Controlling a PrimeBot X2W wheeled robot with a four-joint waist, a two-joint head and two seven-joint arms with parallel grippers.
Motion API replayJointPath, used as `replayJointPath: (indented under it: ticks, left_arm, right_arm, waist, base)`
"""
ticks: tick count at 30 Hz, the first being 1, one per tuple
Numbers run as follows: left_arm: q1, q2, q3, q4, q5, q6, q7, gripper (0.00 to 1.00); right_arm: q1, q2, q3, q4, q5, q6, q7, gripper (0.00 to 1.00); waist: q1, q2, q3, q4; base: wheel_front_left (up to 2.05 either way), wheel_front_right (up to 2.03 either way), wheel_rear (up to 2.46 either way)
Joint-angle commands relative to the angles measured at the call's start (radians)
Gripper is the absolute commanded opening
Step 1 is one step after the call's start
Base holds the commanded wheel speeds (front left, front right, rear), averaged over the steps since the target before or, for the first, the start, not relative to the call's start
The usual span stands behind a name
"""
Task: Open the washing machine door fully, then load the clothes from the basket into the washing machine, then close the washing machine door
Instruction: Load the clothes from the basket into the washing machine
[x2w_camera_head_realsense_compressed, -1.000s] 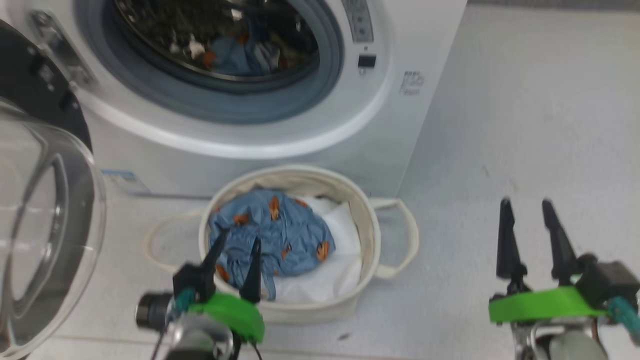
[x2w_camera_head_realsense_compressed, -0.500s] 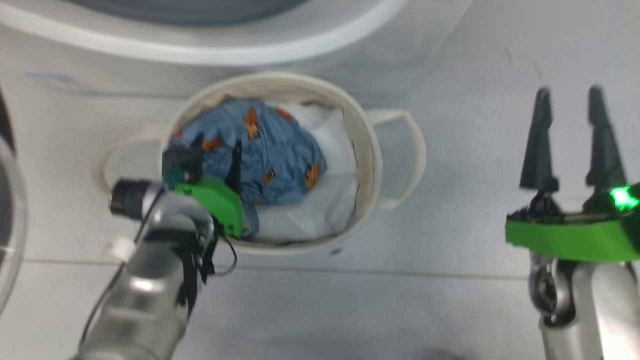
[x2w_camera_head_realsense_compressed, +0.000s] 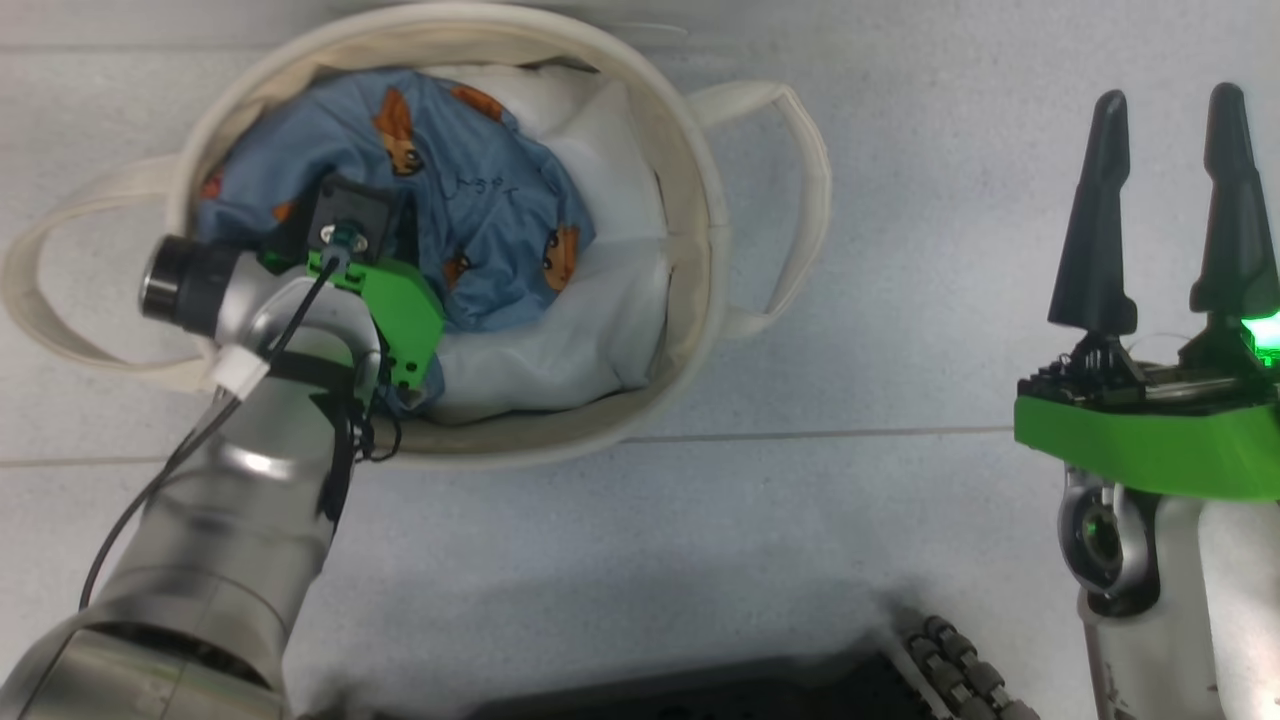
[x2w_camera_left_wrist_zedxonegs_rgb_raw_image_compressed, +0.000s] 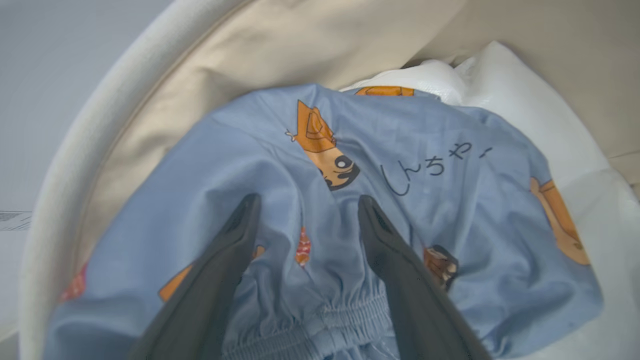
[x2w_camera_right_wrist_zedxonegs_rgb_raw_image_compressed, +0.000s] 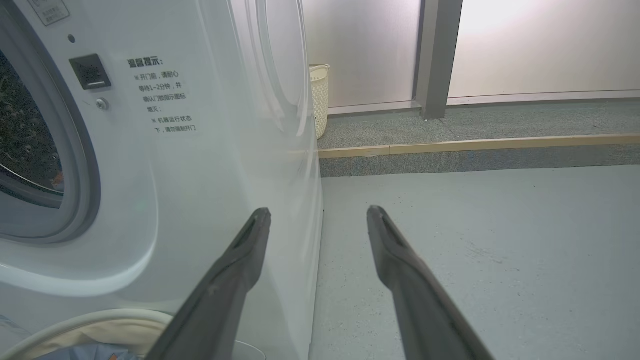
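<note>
Blue clothes (x2w_camera_head_realsense_compressed: 480, 210) with orange motifs lie in the basket (x2w_camera_head_realsense_compressed: 690, 200) on the floor (x2w_camera_head_realsense_compressed: 900, 300) before the washing machine (x2w_camera_right_wrist_zedxonegs_rgb_raw_image_compressed: 200, 150), its drum mouth (x2w_camera_right_wrist_zedxonegs_rgb_raw_image_compressed: 30, 150) uncovered. The left end effector (x2w_camera_left_wrist_zedxonegs_rgb_raw_image_compressed: 307, 205) spreads wide over them; the right end effector (x2w_camera_head_realsense_compressed: 1168, 95) is wide, empty. Loading and door-closing appear left.

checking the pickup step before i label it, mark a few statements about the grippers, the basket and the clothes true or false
1. The left gripper is inside the basket, open over the blue garment. True.
2. The right gripper is shut on a cream garment. False: it is open and holds nothing, off to the side of the basket.
3. The blue garment bears orange motifs. True.
4. The basket is empty. False: the blue garment lies in it on a white liner sheet.
</note>
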Motion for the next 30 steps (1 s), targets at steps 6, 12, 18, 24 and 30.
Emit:
replayJointPath:
  ticks: [6, 12, 18, 24, 30]
  left_arm:
    - [-0.031, 0.046, 0.01, 0.0, 0.001, 0.047, 0.07, 1.0]
    - [-0.053, 0.058, -0.016, 0.002, 0.019, 0.09, 0.121, 1.0]
    - [-0.064, 0.051, -0.026, 0.003, 0.012, 0.081, 0.141, 0.0]
    - [-0.066, 0.036, -0.024, 0.003, -0.007, 0.079, 0.098, 0.0]
    - [-0.057, 0.019, -0.006, -0.001, -0.043, 0.085, -0.023, 0.0]
  right_arm:
    - [-0.005, 0.003, 0.039, -0.026, 0.012, 0.004, -0.005, 1.0]
    - [-0.005, 0.004, 0.045, -0.026, 0.011, 0.004, -0.005, 1.0]
    - [-0.009, 0.005, 0.049, -0.031, 0.007, 0.004, -0.005, 1.0]
    - [-0.016, 0.005, 0.043, -0.033, 0.003, 0.004, -0.005, 1.0]
    - [-0.023, 0.005, 0.035, -0.026, 0.008, 0.004, -0.005, 1.0]
  waist:
    - [-0.0002, 0.0, 0.044, -0.027]
    - [-0.0002, 0.0, 0.076, -0.038]
    - [-0.0002, 0.0, 0.1, -0.04]
    - [-0.0002, 0.0, 0.094, -0.025]
    - [-0.0002, 0.0, 0.033, 0.007]
  base:
    - [0.0, 0.0, 0.0]
    - [0.0, 0.0, 0.0]
    - [0.0, 0.0, 0.0]
    - [0.0, 0.0, 0.0]
    - [0.0, 0.0, 0.0]
